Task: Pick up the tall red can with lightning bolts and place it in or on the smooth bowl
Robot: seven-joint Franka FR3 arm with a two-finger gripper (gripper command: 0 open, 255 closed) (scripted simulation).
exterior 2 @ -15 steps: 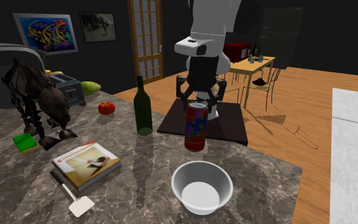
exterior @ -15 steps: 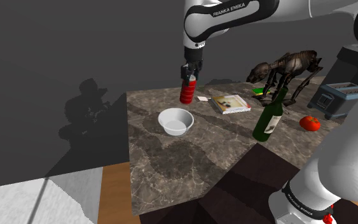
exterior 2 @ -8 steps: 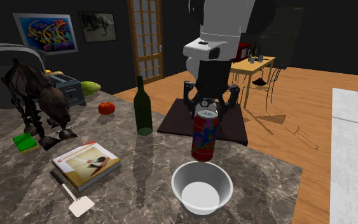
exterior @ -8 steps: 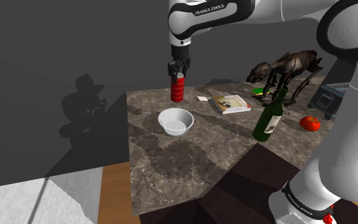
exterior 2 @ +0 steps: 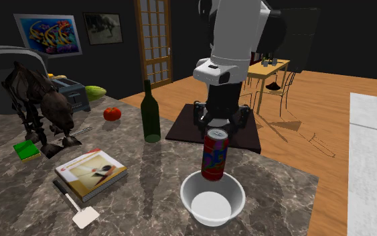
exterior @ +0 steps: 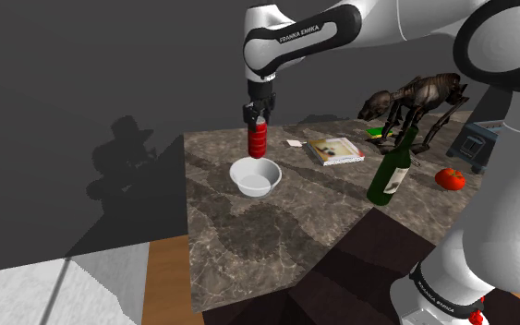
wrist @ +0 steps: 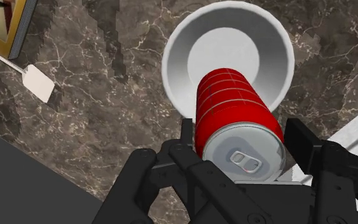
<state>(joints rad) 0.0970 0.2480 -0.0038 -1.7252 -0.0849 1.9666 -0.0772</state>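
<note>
Now we hold the can clamped near its top in the claw, upright just above the bowl, near the tabletop's edge. A tall, smooth cylinder over a shallow, glossy round bowl: released off-centre, we judge, it could strike the rim, topple and roll across the veined stone.

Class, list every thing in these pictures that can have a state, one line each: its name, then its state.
red can: upright, off the counter, held over the bowl
hand: shut on the red can's top
bowl: upright on the counter, empty
green bottle: standing upright on the counter
book: closed, lying flat
tomato: whole, resting on the counter
</note>
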